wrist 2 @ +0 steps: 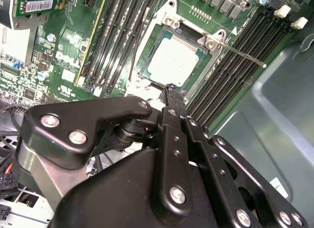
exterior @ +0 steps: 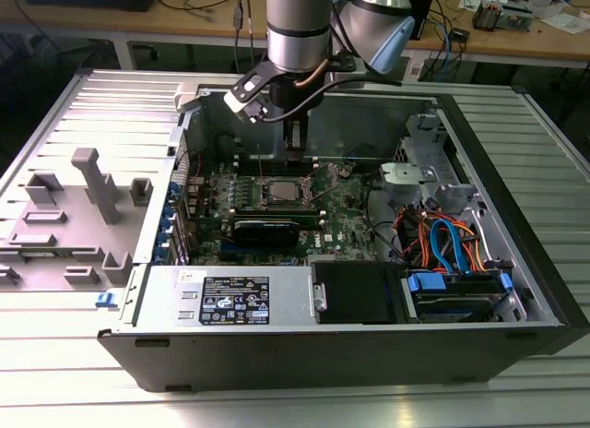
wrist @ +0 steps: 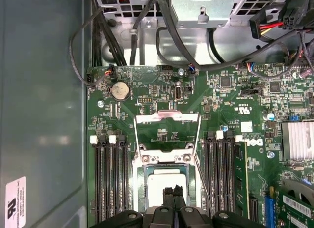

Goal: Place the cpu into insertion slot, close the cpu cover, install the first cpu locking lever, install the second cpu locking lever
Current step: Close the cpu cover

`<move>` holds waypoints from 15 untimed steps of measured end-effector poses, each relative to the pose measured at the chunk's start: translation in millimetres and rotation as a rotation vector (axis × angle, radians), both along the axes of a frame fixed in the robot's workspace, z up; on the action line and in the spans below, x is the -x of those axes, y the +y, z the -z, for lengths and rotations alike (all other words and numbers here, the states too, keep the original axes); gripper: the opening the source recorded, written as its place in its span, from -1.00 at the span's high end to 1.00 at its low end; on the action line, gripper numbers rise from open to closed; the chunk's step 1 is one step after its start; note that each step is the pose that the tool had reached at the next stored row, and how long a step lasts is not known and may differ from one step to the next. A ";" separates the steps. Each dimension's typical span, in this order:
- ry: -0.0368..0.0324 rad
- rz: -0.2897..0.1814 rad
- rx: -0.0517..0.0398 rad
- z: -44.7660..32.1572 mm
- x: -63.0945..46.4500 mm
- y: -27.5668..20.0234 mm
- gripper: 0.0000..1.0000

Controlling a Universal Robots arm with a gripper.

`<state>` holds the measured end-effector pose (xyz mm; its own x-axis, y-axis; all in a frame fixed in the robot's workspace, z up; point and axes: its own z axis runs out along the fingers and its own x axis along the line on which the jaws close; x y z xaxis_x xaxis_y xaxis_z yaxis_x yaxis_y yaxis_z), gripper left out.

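The cpu (wrist 2: 171, 63) lies flat in the insertion slot (wrist 2: 147, 56), its silver-grey top bare; it also shows in the first wrist view (wrist: 162, 186) and in the exterior view (exterior: 279, 194). The cpu cover (wrist: 167, 118) stands swung open beyond the socket, green board visible through its window. One thin locking lever (wrist 2: 240, 53) sticks out unlatched across the memory slots. My gripper (wrist 2: 174, 92) hovers just above the socket's edge with its fingers together and nothing between them. It hangs over the board in the exterior view (exterior: 295, 151), and its tips (wrist: 174, 189) overlap the chip in the first wrist view.
Long black memory slots (wrist: 108, 179) flank the socket on both sides. A grey case wall (wrist: 44, 115) rises close by, and cables (exterior: 442, 239) and a drive cage (exterior: 415, 174) crowd the exterior view's right. A power supply (exterior: 240, 299) lines the case's near side.
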<state>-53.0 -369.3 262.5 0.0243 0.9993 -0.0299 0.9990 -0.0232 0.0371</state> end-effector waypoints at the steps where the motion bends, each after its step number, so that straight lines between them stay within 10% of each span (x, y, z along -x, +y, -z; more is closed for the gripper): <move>1: 0.0000 0.000 0.0000 0.0 -0.2 0.0 0.79; 15: 0.0000 0.000 0.0000 -1.0 -6.3 0.0 0.79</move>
